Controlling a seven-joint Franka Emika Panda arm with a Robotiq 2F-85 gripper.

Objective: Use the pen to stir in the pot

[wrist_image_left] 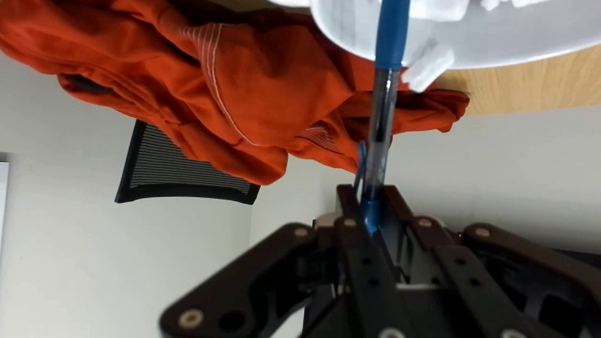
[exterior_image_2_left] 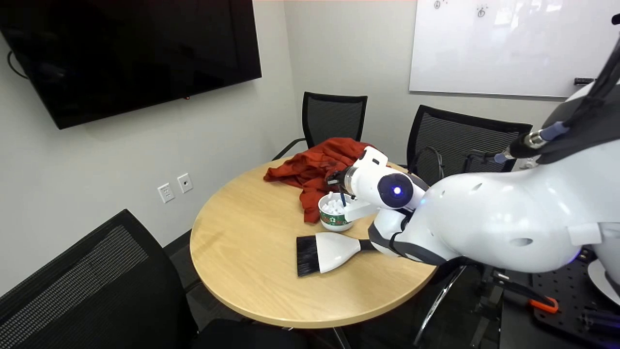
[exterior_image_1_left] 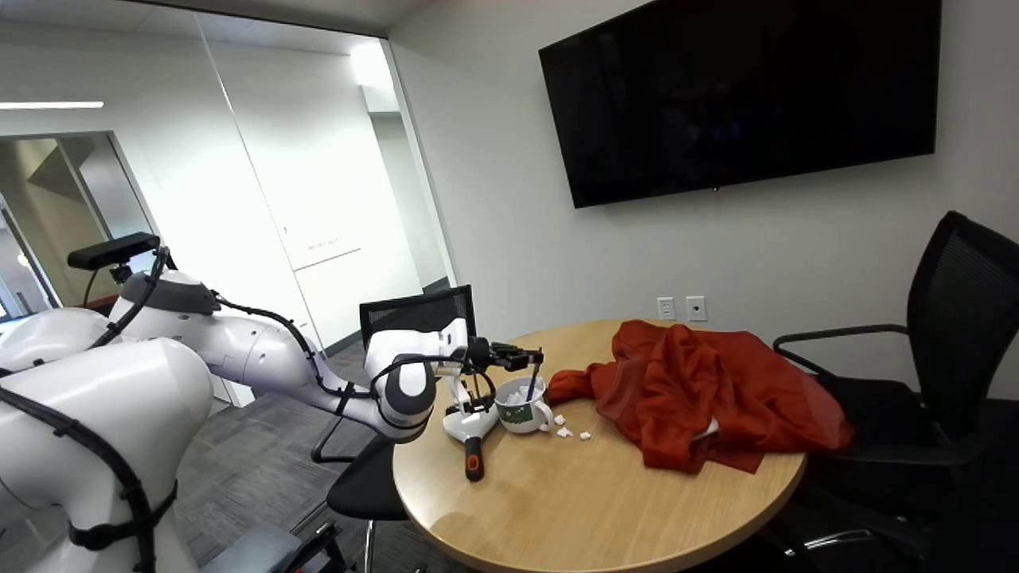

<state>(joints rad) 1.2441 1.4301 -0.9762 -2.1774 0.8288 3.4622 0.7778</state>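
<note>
Between the fingers (wrist_image_left: 350, 206) of the gripper (wrist_image_left: 372, 206): upper end of pen (wrist_image_left: 382, 108), pinched from both sides; remaining length projects beyond the fingertips and slants slightly, down into pot (exterior_image_1_left: 519, 422). Wrist view: one fingertip each side of the barrel, pot past them at top of frame. Lower end within the rim, among white bits (exterior_image_2_left: 334, 207); tip hidden. Pot white with green band, upright on round table (exterior_image_1_left: 605, 501), in from the edge; loose bits (exterior_image_1_left: 564, 432) just beside its handle. Brush (exterior_image_2_left: 337, 250) flat near pot, bristles toward the edge facing screen (exterior_image_2_left: 145, 58), handle toward the edge crossed by arm (exterior_image_2_left: 508, 208). Cloth (exterior_image_1_left: 700, 390), red, heaped beside pot (contact: cannot tell), overhanging the right edge in an exterior view. Black chairs (exterior_image_2_left: 334, 121) around the edge.
</note>
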